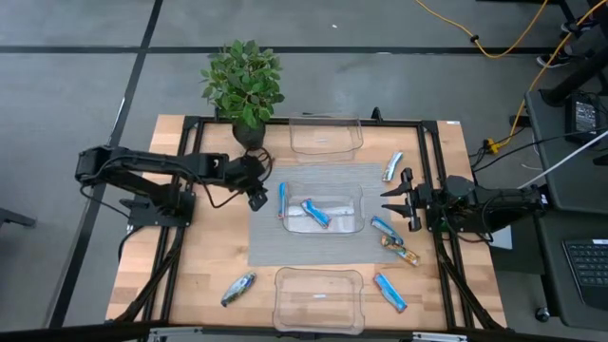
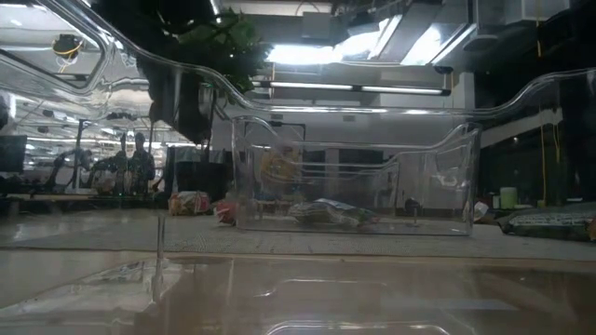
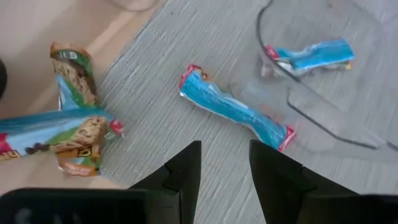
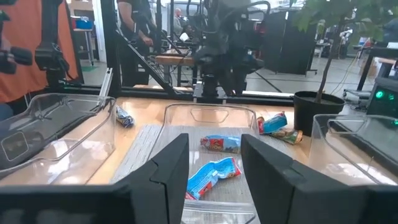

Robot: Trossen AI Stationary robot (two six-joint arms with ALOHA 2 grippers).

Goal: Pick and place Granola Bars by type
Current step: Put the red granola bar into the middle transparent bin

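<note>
A bright blue granola bar (image 3: 236,111) lies flat on the grey mat (image 1: 271,247), just left of the middle clear bin (image 1: 360,201). My left gripper (image 3: 225,144) hovers open above the mat, close beside this bar (image 1: 282,200), with nothing between its fingers. One blue bar lies inside the middle bin. A brown-orange bar (image 3: 71,78) and a blue bar (image 3: 43,137) lie by the mat's edge near the left gripper (image 1: 258,198). My right gripper (image 1: 392,202) waits open at the table's right, pointing level toward the middle bin (image 4: 211,115).
A potted plant (image 1: 249,133) stands at the far edge, left of the far bin (image 1: 326,122). The near bin (image 1: 318,275) sits at the front. More bars lie at the right (image 1: 392,166) (image 1: 385,228) (image 1: 401,251) (image 1: 389,292) and at the near left (image 1: 237,288).
</note>
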